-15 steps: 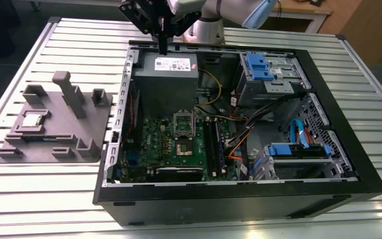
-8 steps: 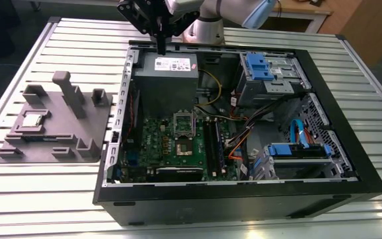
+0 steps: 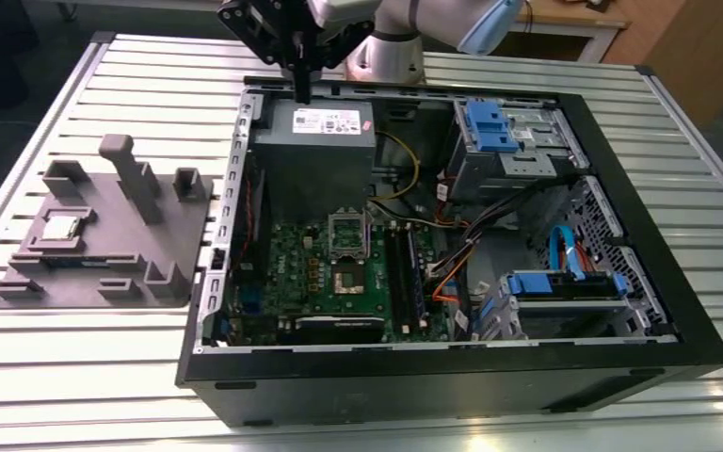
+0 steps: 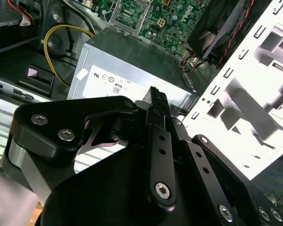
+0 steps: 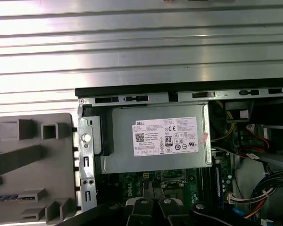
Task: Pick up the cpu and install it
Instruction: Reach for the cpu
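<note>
Here, on the exterior view's left, the cpu (image 3: 60, 227) is lying flat, silver top up, in a recess of the grey fixture (image 3: 176, 247). The fixture is sitting on the ribbed metal counter (image 3: 86, 377), outside the open computer case (image 3: 462, 381). Further right, the gripper (image 3: 301, 94) is hanging over the case's far edge, just above the grey power supply (image 3: 317, 141), and it is carrying nothing. In the second wrist view the fingers (image 4: 158, 113) are pressing together into one narrow black bar. The cpu is therefore lying well apart from the fingers, toward the exterior view's left and nearer that camera, beyond the case wall. Being square, it is offering no long axis to line up with. Nearer the camera than the power supply, the green motherboard (image 3: 336, 287) is showing a socket (image 3: 346, 268) that appears open and unfilled, so the installing is, on this evidence, not yet begun. Blue drive bays (image 3: 493, 127) are lining the case's right side.
</note>
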Robot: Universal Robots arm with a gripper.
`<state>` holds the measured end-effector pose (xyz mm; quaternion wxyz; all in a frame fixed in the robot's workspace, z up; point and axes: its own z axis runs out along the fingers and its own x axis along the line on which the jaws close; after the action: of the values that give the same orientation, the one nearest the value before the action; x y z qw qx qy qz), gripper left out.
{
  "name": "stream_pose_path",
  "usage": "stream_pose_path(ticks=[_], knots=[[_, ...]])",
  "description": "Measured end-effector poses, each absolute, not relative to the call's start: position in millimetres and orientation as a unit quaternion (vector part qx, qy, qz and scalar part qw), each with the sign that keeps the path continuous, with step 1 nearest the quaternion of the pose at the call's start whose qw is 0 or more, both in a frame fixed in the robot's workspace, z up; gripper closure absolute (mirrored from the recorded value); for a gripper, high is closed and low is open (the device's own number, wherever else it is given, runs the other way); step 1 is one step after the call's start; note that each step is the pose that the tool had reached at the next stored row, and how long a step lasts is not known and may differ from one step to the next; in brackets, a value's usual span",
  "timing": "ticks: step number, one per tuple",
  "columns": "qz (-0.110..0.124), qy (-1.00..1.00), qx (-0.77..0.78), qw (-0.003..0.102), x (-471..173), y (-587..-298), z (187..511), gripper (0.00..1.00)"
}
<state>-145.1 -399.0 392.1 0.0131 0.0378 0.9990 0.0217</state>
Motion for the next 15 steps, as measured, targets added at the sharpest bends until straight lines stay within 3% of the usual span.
stream_pose_path(ticks=[15], knots=[[0.022, 0.999, 0.038, 0.013, -150.7, -398.9, 391.3, 0.90]])
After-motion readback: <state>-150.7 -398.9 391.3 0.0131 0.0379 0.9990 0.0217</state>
